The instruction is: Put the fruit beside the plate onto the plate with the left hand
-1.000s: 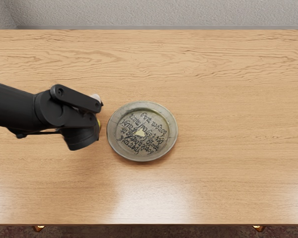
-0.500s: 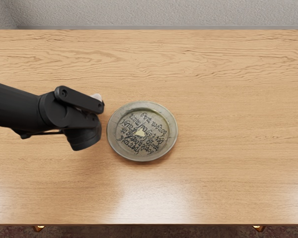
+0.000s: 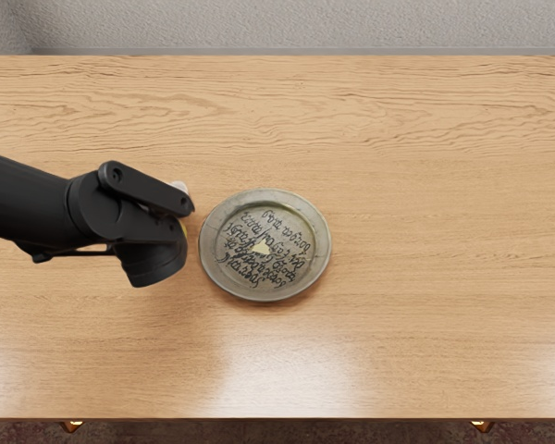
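A round grey-green plate (image 3: 208,248) with dark script-like markings lies near the middle of the wooden table (image 3: 398,139). My black left hand (image 3: 157,242) reaches in from the left edge and sits right beside the plate's left rim. It covers the fruit almost entirely. Only a thin yellow sliver of the fruit (image 3: 181,224) and a pale tip (image 3: 178,188) show at the hand's right edge, just left of the plate. The hand's grip is hidden under its own bulk. The right arm is out of view.
The table's far edge meets a grey wall at the top. Its near edge runs along the bottom of the view.
The left hand has shifted slightly left and down over the fruit and uncovers a thin sliver of the yellow. The plate has not moved.
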### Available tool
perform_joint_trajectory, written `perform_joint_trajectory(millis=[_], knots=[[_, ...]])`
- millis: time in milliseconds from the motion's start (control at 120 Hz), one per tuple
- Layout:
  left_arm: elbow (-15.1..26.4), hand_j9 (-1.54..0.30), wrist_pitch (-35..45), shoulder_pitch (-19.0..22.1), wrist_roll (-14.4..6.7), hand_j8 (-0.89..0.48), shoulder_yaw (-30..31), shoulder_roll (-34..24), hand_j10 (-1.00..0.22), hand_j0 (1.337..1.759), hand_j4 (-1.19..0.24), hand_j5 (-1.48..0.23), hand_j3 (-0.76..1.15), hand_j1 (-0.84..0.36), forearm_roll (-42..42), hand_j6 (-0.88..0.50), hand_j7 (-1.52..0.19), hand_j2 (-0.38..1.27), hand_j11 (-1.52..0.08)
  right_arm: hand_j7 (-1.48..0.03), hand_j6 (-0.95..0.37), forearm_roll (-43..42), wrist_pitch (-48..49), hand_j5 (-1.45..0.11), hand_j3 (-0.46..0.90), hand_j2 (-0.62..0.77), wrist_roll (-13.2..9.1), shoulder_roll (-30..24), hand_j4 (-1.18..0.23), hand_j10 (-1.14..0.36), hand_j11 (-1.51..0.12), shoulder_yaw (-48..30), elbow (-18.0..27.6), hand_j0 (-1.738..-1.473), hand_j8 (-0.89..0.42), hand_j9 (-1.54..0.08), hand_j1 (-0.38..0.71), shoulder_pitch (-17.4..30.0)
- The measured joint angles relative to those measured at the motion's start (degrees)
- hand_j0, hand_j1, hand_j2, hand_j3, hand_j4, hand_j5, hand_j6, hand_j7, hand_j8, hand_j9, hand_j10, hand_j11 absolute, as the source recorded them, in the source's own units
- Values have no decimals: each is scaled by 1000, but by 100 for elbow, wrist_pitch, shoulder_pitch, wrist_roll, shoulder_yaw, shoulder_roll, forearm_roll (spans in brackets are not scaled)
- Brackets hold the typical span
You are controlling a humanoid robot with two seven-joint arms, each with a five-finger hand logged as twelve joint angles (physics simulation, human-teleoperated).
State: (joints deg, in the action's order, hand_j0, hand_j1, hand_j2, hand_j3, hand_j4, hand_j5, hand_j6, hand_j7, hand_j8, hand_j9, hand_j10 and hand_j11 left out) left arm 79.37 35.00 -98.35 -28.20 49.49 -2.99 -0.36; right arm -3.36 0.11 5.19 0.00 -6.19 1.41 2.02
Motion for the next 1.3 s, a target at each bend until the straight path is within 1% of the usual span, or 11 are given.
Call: perform_joint_trajectory(millis=[50,167,467,750,792,808,842,950,1158,1250,1300], knots=[[3,-535,0,14,9,-406,15,0,-408,1658,-408,-530,0,-140,-4,-404,-531,82,-530,-50,-39,1,-1,-50,0,-7,0,0,-39,-39,-50,0,0,-1658,-39,-50,-303,0],[9,-577,-1,35,36,-386,33,0,-445,1658,-456,-563,0,-185,24,-320,-662,90,-579,-50,-39,1,-2,-50,0,-7,1,0,-39,-39,-50,2,0,-1658,-39,-50,-303,0],[4,-547,-36,34,93,-434,99,1,-534,1657,-550,-670,0,-270,112,-362,-654,119,-697,-50,-39,1,0,-50,0,-7,2,0,-39,-39,-50,-1,0,-1658,-39,-50,-303,0],[2,-507,-58,34,138,-504,158,2,-454,1656,-682,-822,0,-340,181,-385,-656,224,-870,-50,-39,1,0,-50,0,-7,1,0,-39,-39,-50,0,0,-1658,-39,-50,-303,0],[3,-610,-59,26,137,-481,180,-5,-464,1655,-697,-848,0,-337,173,-441,-578,248,-895,-50,-39,1,0,-50,0,-7,0,0,-39,-39,-50,1,0,-1658,-39,-50,-303,0],[3,-640,-54,26,132,-474,188,-7,-464,1655,-703,-856,0,-328,162,-437,-615,248,-902,-50,-39,1,0,-50,0,-7,0,0,-39,-39,-50,1,0,-1658,-39,-50,-303,0],[3,-698,-61,22,142,-458,198,-11,-464,1654,-713,-873,0,-320,175,-451,-574,233,-919,-50,-39,1,0,-50,0,-7,0,0,-39,-39,-50,0,0,-1658,-39,-50,-303,0],[10,-836,-27,1,79,-396,261,-53,-439,1653,-730,-930,0,-311,57,-550,-726,183,-965,-50,-39,1,0,-50,0,-7,1,0,-39,-39,-50,-1,0,-1658,-39,-50,-303,0],[134,-972,-4,-282,24,-339,372,-212,-431,1648,-744,-987,0,-320,-12,-483,-921,206,-1023,-50,-39,1,-1,-50,0,-7,0,0,-39,-39,-50,1,0,-1658,-39,-50,-303,0],[316,-994,-3,-529,-44,-352,422,-271,-439,1646,-748,-997,0,-296,-12,-511,-962,176,-1031,-50,-39,2,0,-50,0,-7,1,0,-39,-39,-50,1,0,-1658,-39,-50,-303,0],[444,-999,-3,-669,-79,-361,436,-272,-439,1646,-751,-997,0,-322,-5,-520,-972,240,-1035,-50,-39,2,-1,-50,0,-7,1,0,-39,-39,-50,1,0,-1658,-39,-50,-303,0]])
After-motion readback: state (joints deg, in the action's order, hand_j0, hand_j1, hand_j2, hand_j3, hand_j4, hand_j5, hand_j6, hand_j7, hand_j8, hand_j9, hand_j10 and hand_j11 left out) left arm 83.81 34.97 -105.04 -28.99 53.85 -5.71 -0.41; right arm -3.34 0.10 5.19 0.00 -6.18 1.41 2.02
